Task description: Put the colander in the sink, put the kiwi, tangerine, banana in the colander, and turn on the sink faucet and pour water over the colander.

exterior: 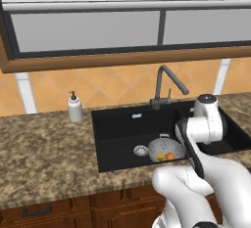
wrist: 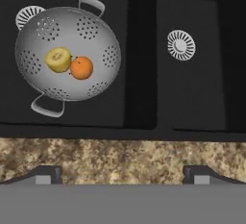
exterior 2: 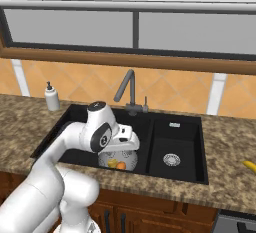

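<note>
Hand view looked straight down at the colander point(wrist: 67, 55) sitting in the big basin of the sink point(wrist: 139, 107), with the kiwi point(wrist: 58, 59) and tangerine point(wrist: 81, 68) touching each other inside it. Gripper point(wrist: 122, 175) hung over the sink, jaws spread wide, holding nothing. Banana point(exterior 2: 249, 165) was lying on the counter well off to the right, and the faucet point(exterior: 166, 86) stood behind the sink.

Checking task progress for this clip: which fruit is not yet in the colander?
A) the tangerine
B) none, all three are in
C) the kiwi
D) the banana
D: the banana lies on the counter right of the sink, while the colander holds only the kiwi and tangerine.
</note>
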